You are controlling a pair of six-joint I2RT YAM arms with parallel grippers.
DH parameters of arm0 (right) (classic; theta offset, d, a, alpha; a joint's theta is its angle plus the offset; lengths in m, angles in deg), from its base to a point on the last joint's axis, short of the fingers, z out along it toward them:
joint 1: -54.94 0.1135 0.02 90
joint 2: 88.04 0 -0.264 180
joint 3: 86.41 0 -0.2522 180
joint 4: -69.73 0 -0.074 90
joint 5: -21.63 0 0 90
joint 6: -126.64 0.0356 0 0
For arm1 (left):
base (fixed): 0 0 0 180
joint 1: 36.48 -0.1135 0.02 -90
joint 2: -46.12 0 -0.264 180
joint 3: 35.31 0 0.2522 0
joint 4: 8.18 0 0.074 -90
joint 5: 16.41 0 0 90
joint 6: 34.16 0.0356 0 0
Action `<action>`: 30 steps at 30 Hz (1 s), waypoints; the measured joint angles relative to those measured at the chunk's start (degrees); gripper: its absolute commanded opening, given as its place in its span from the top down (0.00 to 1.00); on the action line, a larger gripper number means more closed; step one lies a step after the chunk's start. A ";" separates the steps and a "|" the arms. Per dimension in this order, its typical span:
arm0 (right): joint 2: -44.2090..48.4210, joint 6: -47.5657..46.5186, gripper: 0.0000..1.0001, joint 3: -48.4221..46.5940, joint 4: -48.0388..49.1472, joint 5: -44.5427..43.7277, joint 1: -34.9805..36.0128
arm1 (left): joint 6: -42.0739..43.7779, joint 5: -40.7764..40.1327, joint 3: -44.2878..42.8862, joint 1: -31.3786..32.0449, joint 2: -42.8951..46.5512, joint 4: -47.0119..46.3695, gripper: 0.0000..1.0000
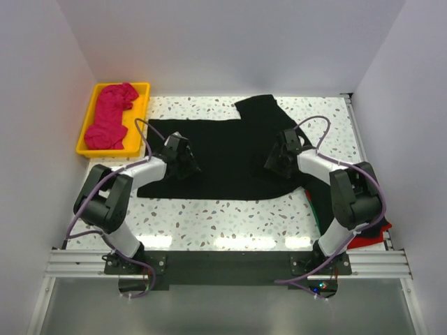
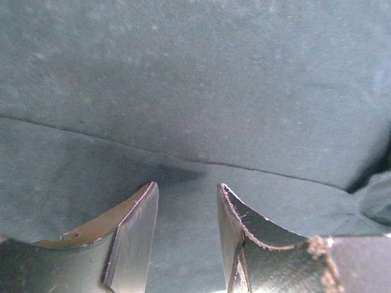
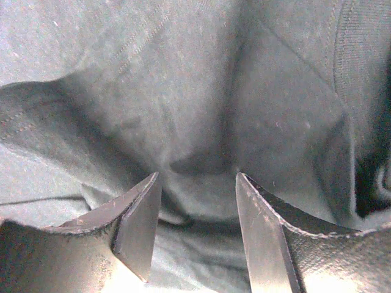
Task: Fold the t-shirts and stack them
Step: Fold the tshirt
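Top external: one black t-shirt (image 1: 223, 157), one pink t-shirt (image 1: 110, 115), two end effectors apart.

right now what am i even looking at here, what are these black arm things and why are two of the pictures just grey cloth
You are looking at two robot arms bolted to the near edge of a speckled table, each ending in a two-finger gripper. The wide picture is from a fixed camera above and behind them. The two grey-looking pictures come from small cameras on each wrist, so close that cloth fills the view.

A large black t-shirt lies spread on the table. The left gripper and the right gripper both sit low over it, jaws open, cloth between the fingers but nothing clamped. At the far left a yellow tray holds a crumpled magenta-pink t-shirt. A bit of red cloth shows by the right arm's base.
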 measured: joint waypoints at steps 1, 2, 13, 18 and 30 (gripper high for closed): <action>-0.13 -0.07 0.44 -0.68 -0.83 0.24 0.00 | 0.46 -0.42 -1.07 0.02 0.07 2.25 0.51; -0.48 -0.24 0.44 -1.97 -2.36 0.35 0.00 | 0.92 -1.16 -2.78 -0.07 0.02 5.01 0.50; -19.71 -5.64 0.44 -49.05 -5.73 5.25 -5.92 | 12.96 -7.87 -48.39 -11.06 -15.67 17.73 0.47; -32.72 -6.78 0.44 -64.26 -3.19 7.65 -11.06 | 20.11 -12.09 -62.73 -14.43 -29.51 19.23 0.46; -49.07 -6.88 0.44 -70.62 2.82 7.52 -12.85 | 29.27 -23.19 -68.28 -14.36 -42.80 20.41 0.46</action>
